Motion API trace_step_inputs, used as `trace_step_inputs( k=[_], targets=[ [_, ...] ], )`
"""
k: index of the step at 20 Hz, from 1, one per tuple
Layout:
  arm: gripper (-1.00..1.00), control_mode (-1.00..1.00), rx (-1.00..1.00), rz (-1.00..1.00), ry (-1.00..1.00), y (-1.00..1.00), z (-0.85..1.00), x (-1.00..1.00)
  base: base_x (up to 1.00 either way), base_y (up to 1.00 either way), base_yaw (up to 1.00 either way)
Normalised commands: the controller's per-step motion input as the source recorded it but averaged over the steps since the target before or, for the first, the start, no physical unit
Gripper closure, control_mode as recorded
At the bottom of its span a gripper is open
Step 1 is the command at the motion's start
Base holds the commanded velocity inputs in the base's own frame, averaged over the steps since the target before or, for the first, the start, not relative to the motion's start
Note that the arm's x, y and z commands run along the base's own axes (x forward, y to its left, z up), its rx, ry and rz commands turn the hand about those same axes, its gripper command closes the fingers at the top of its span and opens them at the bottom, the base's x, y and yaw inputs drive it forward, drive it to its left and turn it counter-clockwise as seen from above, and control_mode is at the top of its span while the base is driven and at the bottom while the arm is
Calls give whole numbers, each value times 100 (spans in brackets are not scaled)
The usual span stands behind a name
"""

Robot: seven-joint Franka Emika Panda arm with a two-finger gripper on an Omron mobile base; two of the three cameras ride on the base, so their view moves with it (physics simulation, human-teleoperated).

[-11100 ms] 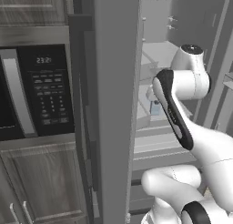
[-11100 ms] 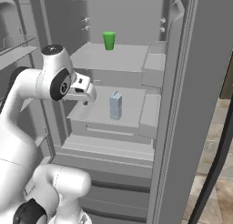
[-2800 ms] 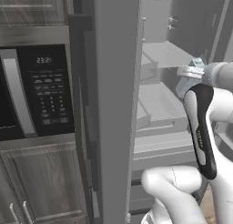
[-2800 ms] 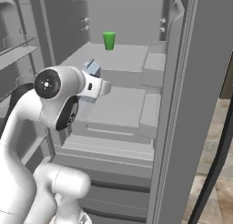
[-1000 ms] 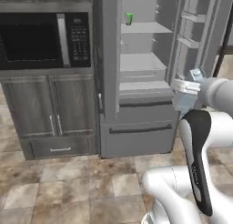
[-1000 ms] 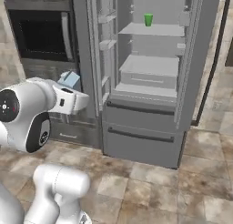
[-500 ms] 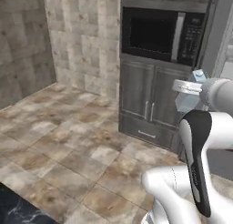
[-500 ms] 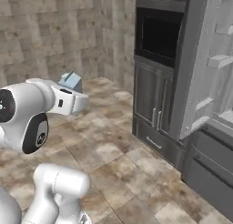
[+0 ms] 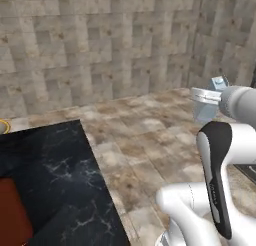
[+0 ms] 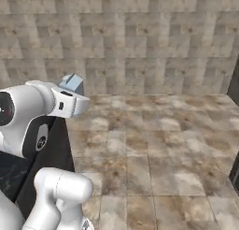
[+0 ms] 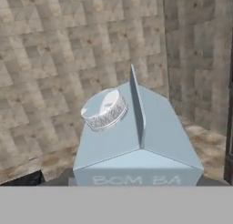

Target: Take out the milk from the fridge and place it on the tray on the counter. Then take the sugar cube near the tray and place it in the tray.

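Note:
My gripper (image 9: pixel 206 101) is shut on the milk (image 9: pixel 218 83), a small white and pale blue carton, and holds it in the air over the floor. In the right base view the gripper (image 10: pixel 74 102) shows at the left, with the milk's (image 10: pixel 72 82) gabled top above the hand. The hand view looks onto the milk (image 11: pixel 139 141) from close up, its round white cap on the roof. The black marble counter (image 9: pixel 57 175) lies at the lower left, and a corner of the reddish-brown tray (image 9: pixel 12 212) rests on it. The fridge and the sugar cube are out of view.
Brown stone floor tiles (image 10: pixel 154 145) stretch between me and a tiled wall (image 9: pixel 110 45). A yellow rim (image 9: pixel 3 126) peeks in at the counter's far left edge. The counter's side (image 10: pixel 49 149) drops to the floor beside my arm. A dark cabinet edge (image 10: pixel 235 79) stands far right.
The base has turned away from the fridge and the microwave wall, so the whole scene has shifted to the tiled wall, floor and counter with the tray. The milk stays in my gripper.

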Motion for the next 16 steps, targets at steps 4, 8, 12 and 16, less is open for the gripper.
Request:
trace_step_inputs(
  k=[4, 8, 12, 16],
  targets=[
    [100, 100, 0, 0, 0, 0, 0, 0, 0, 0, 100],
    [100, 100, 0, 0, 0, 0, 0, 0, 0, 0, 100],
    [100, 100, 0, 0, 0, 0, 0, 0, -38, 33, 91],
    [100, 100, 0, 0, 0, 0, 0, 0, -98, 65, 65]
  ],
)
